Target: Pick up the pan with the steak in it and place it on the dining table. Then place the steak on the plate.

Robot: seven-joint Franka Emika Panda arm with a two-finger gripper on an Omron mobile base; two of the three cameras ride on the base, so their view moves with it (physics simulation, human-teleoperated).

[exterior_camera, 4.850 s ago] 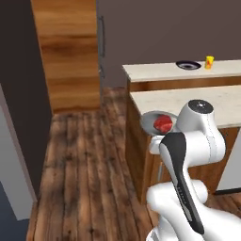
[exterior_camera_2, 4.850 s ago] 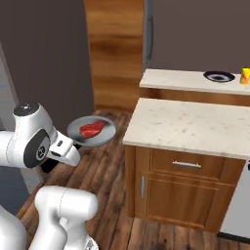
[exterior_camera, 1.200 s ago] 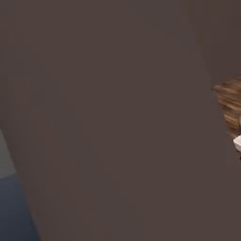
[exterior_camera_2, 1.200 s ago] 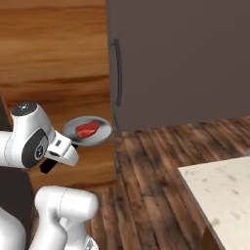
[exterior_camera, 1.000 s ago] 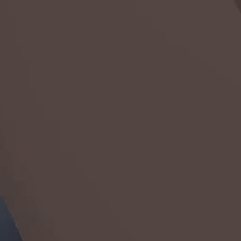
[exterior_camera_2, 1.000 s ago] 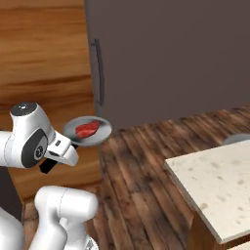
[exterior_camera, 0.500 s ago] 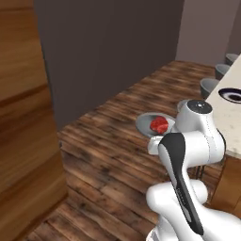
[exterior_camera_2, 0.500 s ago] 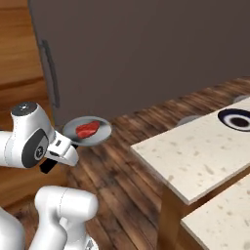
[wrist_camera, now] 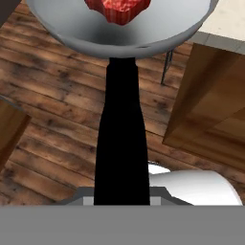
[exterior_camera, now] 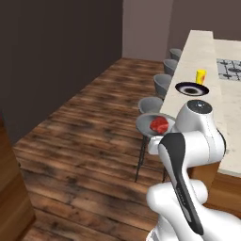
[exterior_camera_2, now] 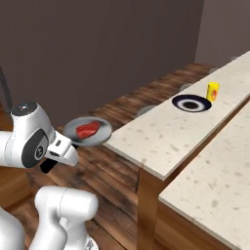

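Here the pan (exterior_camera_2: 88,132) is carried level in the air, its black handle (wrist_camera: 122,139) pinched in the pincer (exterior_camera_2: 61,146), with the steak (exterior_camera_2: 88,129) lying near the middle of the bowl. In the right base view the pan hangs just off the near corner of the dining table (exterior_camera_2: 161,139), about nine o'clock from that corner and not yet over the stone. In the left base view it floats above a grey stool (exterior_camera: 151,104), with the table edge at roughly three o'clock of it.

The step in hand, as I judge it, is the carry: the first half of the task, pan to table, is well advanced but unfinished. The next move calls for bringing the pan over the worktop and lowering it flat onto bare stone, keeping it level so the meat does not slide. A spot short of the plate (exterior_camera_2: 191,103) would suit, since the steak must go there afterwards.

The plate sits farther along the table, between two and three o'clock from the pan in the right base view, with a small yellow cup (exterior_camera_2: 212,91) just beyond it. A row of stools lines the table's outer side. A second speckled worktop with a grey stovetop (exterior_camera: 229,69) runs parallel behind. The floor (exterior_camera: 80,141) is dark wood planks and the walls are dull brown-grey
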